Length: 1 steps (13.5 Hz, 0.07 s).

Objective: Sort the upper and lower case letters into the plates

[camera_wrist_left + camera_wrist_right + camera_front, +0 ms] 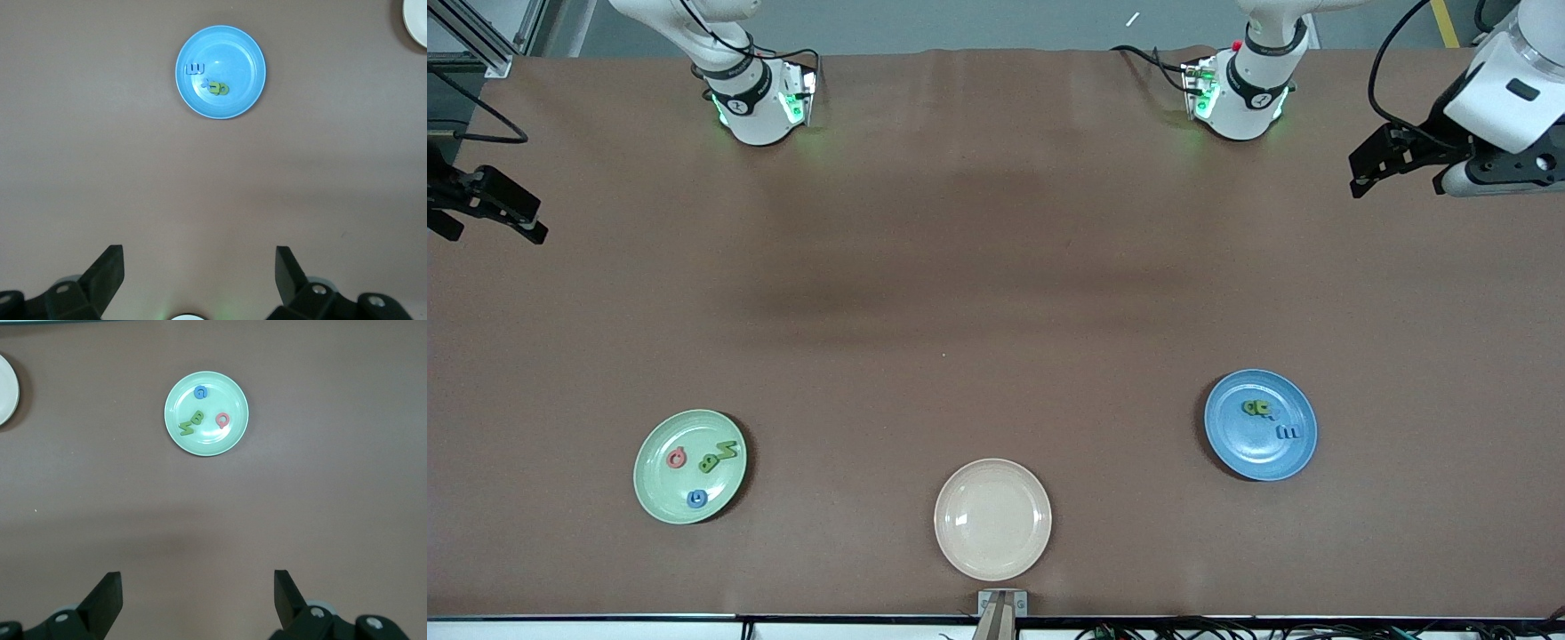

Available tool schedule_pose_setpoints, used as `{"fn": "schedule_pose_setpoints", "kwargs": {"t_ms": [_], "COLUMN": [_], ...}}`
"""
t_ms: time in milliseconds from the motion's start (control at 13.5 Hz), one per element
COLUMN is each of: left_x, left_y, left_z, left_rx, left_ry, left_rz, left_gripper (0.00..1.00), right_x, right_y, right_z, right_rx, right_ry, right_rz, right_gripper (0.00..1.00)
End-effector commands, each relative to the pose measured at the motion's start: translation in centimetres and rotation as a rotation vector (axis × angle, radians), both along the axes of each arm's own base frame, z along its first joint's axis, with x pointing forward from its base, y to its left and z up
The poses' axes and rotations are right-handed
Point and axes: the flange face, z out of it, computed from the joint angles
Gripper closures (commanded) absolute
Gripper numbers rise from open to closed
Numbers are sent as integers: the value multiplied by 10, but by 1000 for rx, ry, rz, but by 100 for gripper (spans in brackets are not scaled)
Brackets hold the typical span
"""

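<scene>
The pale green plate lies near the front camera toward the right arm's end. It holds a red letter, two green letters and a blue letter. It also shows in the right wrist view. The blue plate lies toward the left arm's end and holds a green letter and a blue m. It also shows in the left wrist view. My left gripper and right gripper are open and empty, high over the table's two ends.
A cream-beige plate with nothing in it lies between the two plates, nearest the front camera. The arms' bases stand along the table's back edge. A small bracket sits at the front edge.
</scene>
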Motion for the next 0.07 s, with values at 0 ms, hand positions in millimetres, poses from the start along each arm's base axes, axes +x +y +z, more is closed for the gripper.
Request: {"fn": "schedule_pose_setpoints", "kwargs": {"t_ms": [0], "left_x": [12], "left_y": [8], "left_z": [5], "left_rx": [-27], "left_ry": [3], "left_rz": [24], "left_gripper": [0], "right_x": [-5], "right_y": [-8], "right_z": [6], "right_rx": [-12], "right_ry": [-5], "right_rz": [31], "right_gripper": [0]}}
